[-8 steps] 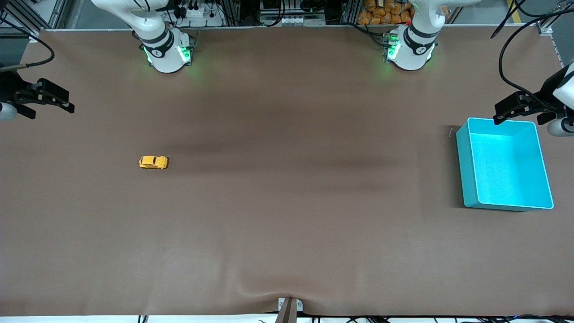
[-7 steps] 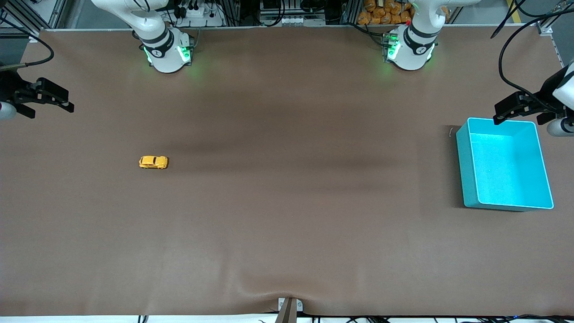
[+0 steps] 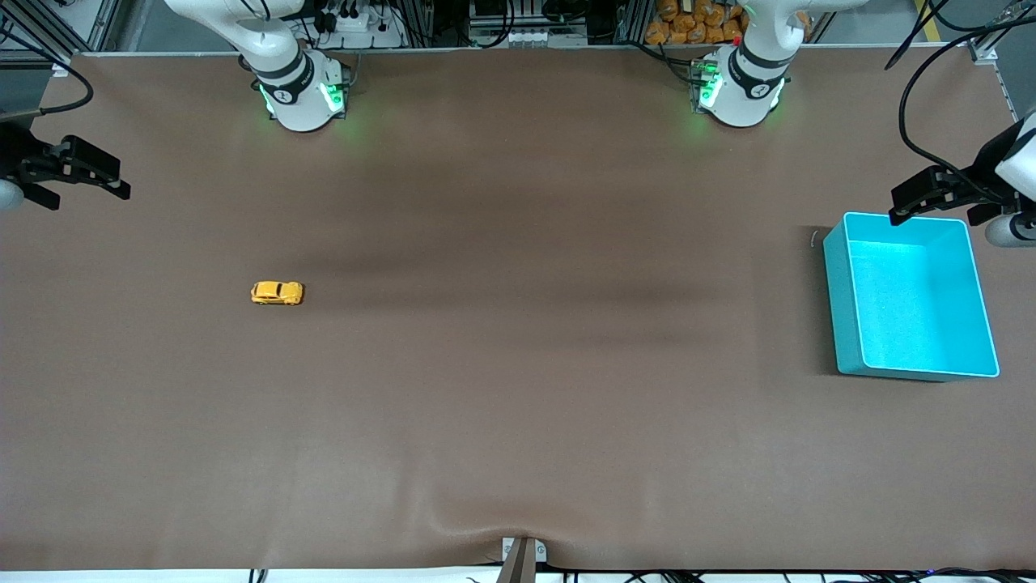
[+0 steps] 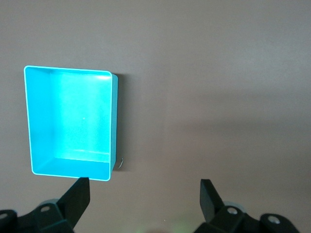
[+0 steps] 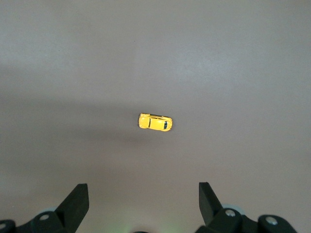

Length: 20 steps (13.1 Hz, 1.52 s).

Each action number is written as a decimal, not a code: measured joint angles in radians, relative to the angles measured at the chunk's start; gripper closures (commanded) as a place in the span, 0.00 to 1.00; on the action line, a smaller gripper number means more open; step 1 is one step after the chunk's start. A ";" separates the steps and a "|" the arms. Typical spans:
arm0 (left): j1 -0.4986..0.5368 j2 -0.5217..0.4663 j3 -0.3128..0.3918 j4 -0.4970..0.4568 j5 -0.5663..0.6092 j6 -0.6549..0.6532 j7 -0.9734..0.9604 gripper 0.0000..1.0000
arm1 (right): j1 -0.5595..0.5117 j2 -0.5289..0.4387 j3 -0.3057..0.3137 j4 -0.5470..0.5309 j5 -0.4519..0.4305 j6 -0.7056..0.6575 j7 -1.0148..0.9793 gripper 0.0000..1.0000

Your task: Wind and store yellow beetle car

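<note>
The yellow beetle car point(image 3: 277, 292) stands alone on the brown table, toward the right arm's end; it also shows in the right wrist view point(image 5: 154, 122). The turquoise bin point(image 3: 913, 295) sits empty at the left arm's end and shows in the left wrist view point(image 4: 69, 122). My right gripper point(image 3: 121, 185) is open and empty, high above the table's edge at its own end, well apart from the car; its jaws point(image 5: 143, 196) stand wide. My left gripper point(image 3: 898, 212) is open and empty, above the bin's rim nearest the bases, as its wrist view point(image 4: 145, 194) shows.
The brown table mat point(image 3: 518, 364) has a small bump at its edge nearest the camera. The arm bases point(image 3: 303, 93) stand along the table's edge farthest from the camera. Cables hang near the left arm.
My right gripper has barely moved at its end of the table. The left gripper, the car and the bin have not visibly moved.
</note>
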 measured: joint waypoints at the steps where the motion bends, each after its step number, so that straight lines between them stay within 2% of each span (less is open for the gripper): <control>1: 0.000 0.000 0.000 0.000 0.000 0.000 0.000 0.00 | 0.000 0.000 -0.001 0.000 0.000 0.000 0.000 0.00; 12: -0.002 0.000 -0.003 -0.019 0.000 0.005 -0.001 0.00 | 0.003 0.000 0.001 -0.010 0.000 -0.004 -0.002 0.00; 14: 0.000 0.000 -0.002 -0.019 0.000 0.006 -0.001 0.00 | 0.008 0.003 0.004 -0.047 0.000 0.021 -0.022 0.00; 20: 0.004 0.000 -0.001 -0.019 0.000 0.028 -0.001 0.00 | 0.012 0.011 0.005 -0.267 0.000 0.253 -0.275 0.00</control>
